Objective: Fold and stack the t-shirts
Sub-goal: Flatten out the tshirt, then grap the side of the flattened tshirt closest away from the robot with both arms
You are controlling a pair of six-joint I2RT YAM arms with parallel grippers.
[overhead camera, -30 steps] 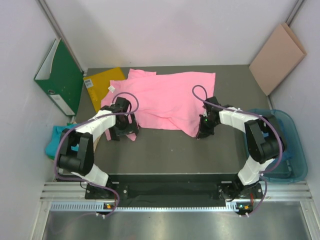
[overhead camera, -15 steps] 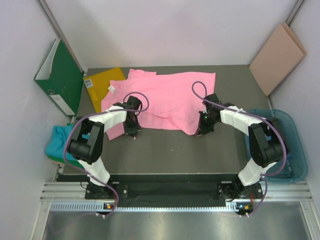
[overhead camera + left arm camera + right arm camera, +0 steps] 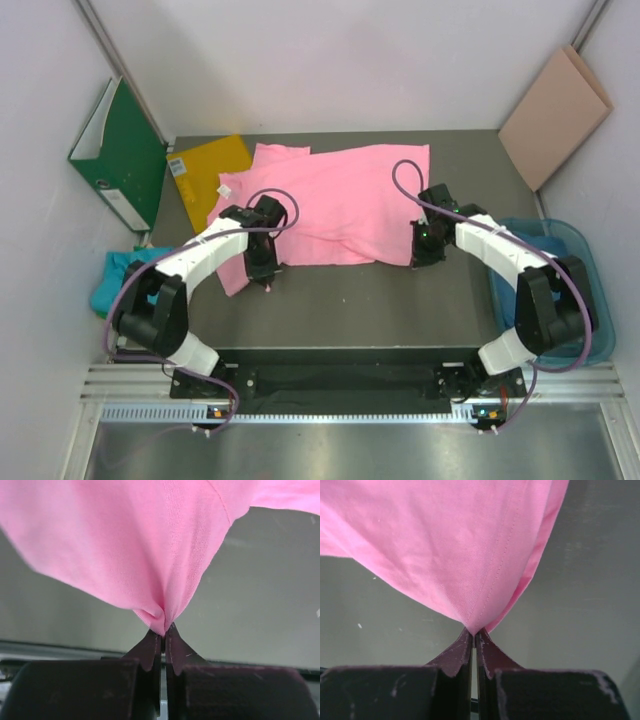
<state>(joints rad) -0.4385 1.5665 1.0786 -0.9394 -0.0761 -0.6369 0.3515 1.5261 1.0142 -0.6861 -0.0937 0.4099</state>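
Left pincer [image 3: 163, 630]: was wide, now pinching pink shirt [image 3: 340, 200] hem;
Right pincer [image 3: 474, 632]: pinching hem as before, shifted right;
Teal shirt [image 3: 112, 282]: half hidden beside tabletop [image 3: 400, 300]

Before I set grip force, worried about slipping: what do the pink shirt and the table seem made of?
Pink shirt: soft, matte knit cloth, probably cotton; fine ribbing, stitched seam, gathered folds. Table: hard, flat, dark grey matte surface, possibly laminate or a mat; faint scuffs.
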